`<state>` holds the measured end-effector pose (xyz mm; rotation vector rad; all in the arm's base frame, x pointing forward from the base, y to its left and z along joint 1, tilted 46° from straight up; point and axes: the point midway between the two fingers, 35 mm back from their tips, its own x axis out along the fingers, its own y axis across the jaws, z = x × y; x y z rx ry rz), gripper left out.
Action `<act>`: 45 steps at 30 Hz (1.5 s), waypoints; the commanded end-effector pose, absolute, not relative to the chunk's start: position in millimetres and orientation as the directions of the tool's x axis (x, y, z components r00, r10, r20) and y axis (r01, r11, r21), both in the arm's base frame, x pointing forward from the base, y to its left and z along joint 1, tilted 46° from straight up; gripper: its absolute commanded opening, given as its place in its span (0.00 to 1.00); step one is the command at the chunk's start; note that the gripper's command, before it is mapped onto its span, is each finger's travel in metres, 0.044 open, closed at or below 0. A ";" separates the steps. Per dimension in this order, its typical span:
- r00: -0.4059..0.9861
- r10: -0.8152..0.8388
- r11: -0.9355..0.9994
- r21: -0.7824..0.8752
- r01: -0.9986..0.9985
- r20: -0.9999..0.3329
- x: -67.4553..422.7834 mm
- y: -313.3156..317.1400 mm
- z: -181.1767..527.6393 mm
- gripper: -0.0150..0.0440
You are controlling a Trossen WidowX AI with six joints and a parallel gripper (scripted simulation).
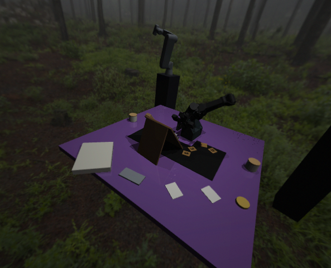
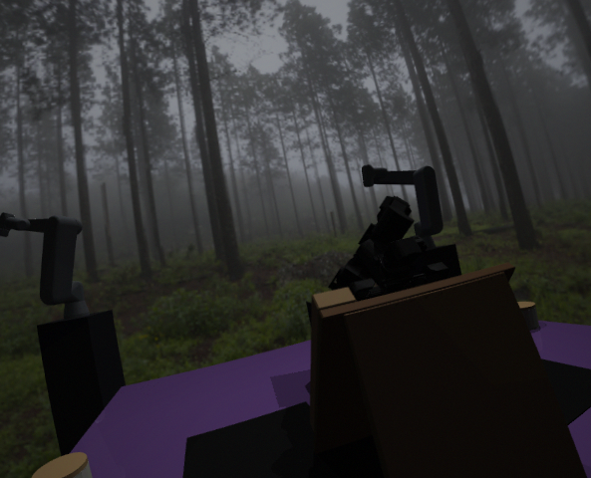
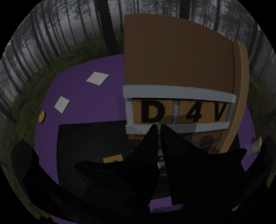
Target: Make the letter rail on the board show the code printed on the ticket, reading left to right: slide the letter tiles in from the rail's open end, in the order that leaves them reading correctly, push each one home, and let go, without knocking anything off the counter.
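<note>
The brown board [image 1: 155,138] [image 2: 440,370] [image 3: 175,50] stands tilted on a black mat [image 1: 205,166]. Its grey letter rail [image 3: 175,91] holds tiles reading D [image 3: 152,112], 4 [image 3: 190,114], V [image 3: 219,112]. Several loose orange letter tiles [image 1: 192,148] [image 1: 212,150] lie on the mat to the right of the board. My gripper [image 3: 158,129] [image 1: 176,118] is shut and empty, with its fingertips pressed together just in front of the rail's lower left part. The strip of board under the rail is hidden behind the fingers, and I see no ticket.
On the purple counter [image 1: 188,219] lie a white box [image 1: 93,157], a grey card [image 1: 132,175], two white cards [image 1: 173,190] [image 1: 210,194] and a yellow disc [image 1: 243,202]. Short cylinders [image 1: 252,164] [image 1: 133,116] stand near the edges. Camera arms on black pedestals [image 1: 167,89] stand beside the counter.
</note>
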<state>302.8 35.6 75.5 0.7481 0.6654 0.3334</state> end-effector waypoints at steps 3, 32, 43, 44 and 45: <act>0.748 0.502 0.694 0.718 -0.048 -0.435 302.8 35.6 75.2 0.25; 0.153 0.716 0.695 0.716 -0.062 -0.681 330.2 59.4 106.8 0.25; 0.154 0.716 0.695 0.716 -0.062 -0.681 332.4 59.5 104.9 0.25; 0.154 0.716 0.695 0.716 -0.062 -0.681 332.8 59.7 104.7 0.25; 0.154 0.716 0.695 0.716 -0.062 -0.681 333.2 59.9 104.4 0.25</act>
